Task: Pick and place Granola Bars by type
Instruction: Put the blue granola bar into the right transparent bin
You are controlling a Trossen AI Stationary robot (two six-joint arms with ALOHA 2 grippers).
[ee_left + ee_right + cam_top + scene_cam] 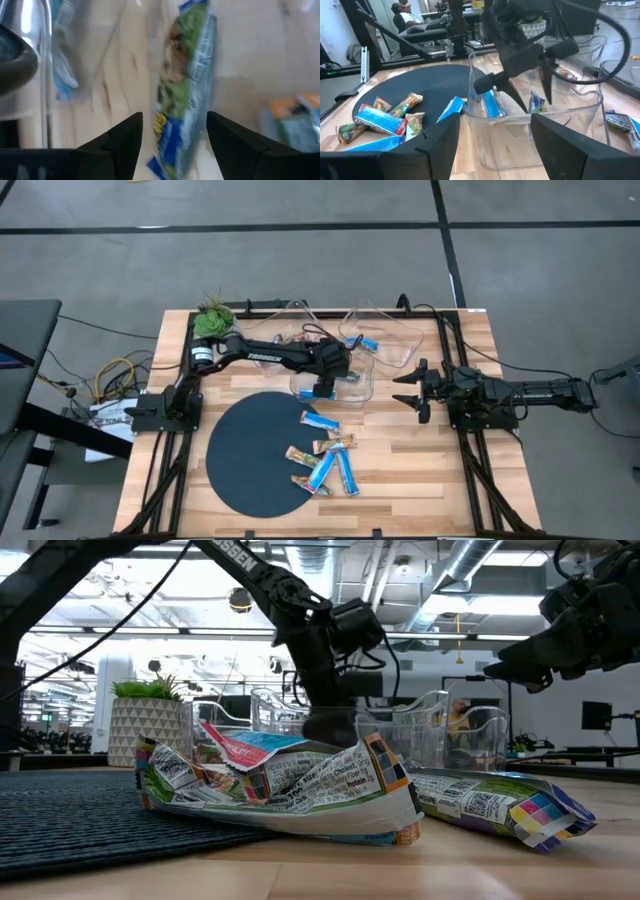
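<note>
My left gripper [325, 386] hangs open over the near clear bin [362, 385]; the right wrist view shows it [515, 90] with fingers spread just above the bin's floor. A green-and-blue granola bar [186, 85] lies beyond and between its fingers [175, 125], and blue bars [490, 105] [538, 104] lie in that bin. Several more granola bars [325, 455] lie in a loose heap across the right edge of the dark round mat [250, 455]; two of them [280, 785] [500, 805] fill the low view's foreground. My right gripper [405, 390] waits open, raised, to the right of the bin.
Two more clear bins stand at the far edge: one [385, 340] holds a blue bar [368, 343], the other [300, 330] a reddish bar. A potted green plant [210, 320] stands at the far left corner. Bare wood lies right of the mat.
</note>
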